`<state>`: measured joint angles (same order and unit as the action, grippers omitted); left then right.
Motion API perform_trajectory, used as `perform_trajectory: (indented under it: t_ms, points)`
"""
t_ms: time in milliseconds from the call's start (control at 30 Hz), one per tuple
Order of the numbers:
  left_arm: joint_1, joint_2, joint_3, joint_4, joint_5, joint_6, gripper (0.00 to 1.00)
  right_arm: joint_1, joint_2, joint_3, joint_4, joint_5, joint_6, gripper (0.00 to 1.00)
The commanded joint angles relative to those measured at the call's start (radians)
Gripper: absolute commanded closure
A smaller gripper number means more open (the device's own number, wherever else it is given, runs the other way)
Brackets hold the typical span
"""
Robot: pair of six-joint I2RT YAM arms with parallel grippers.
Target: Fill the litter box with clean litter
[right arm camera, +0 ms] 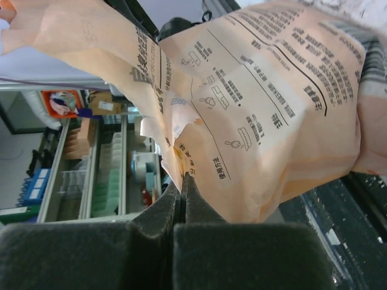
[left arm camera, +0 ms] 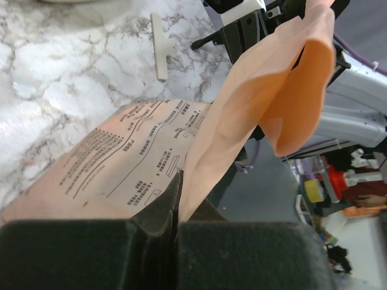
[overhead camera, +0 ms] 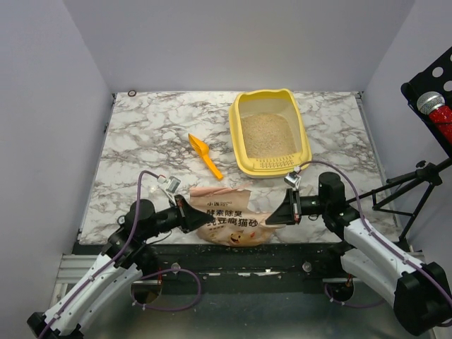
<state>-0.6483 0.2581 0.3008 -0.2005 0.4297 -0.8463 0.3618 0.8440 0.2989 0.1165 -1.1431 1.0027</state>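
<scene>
The yellow litter box (overhead camera: 236, 145) stands at the back right of the marble table, with beige clean litter (overhead camera: 267, 134) covering its floor. A pinkish-tan printed bag (overhead camera: 229, 212) hangs between the two arms at the table's near edge. My left gripper (overhead camera: 203, 220) is shut on the bag's left end. My right gripper (overhead camera: 272, 216) is shut on its right end. In the left wrist view the jaws (left arm camera: 177, 176) pinch a fold of the bag (left arm camera: 133, 163). In the right wrist view the shut jaws (right arm camera: 182, 181) clamp the bag's crumpled edge (right arm camera: 254, 115).
A small orange scoop (overhead camera: 205, 155) lies on the marble left of the litter box. A black stand with a red microphone (overhead camera: 434, 106) rises beyond the table's right edge. White walls close in the left, back and right sides.
</scene>
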Motion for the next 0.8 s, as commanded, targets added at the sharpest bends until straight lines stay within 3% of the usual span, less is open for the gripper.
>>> perform_trajectory:
  t_ms: [0, 367, 533, 767]
  points:
    - [0.013, -0.055, 0.026, -0.145, -0.069, -0.175, 1.0, -0.014, 0.012, -0.049, -0.011, -0.087, 0.095, 1.0]
    - [0.013, -0.097, -0.008, -0.181, -0.005, -0.385, 1.0, -0.014, 0.089, -0.067, -0.112, -0.109, 0.039, 1.0]
    - [0.015, -0.131, -0.11, -0.142, 0.059, -0.516, 1.0, -0.014, 0.113, -0.089, -0.147, -0.113, 0.007, 1.0]
    - [0.015, -0.201, -0.115, -0.244, 0.161, -0.594, 1.0, -0.014, 0.122, -0.113, -0.167, -0.113, -0.019, 1.0]
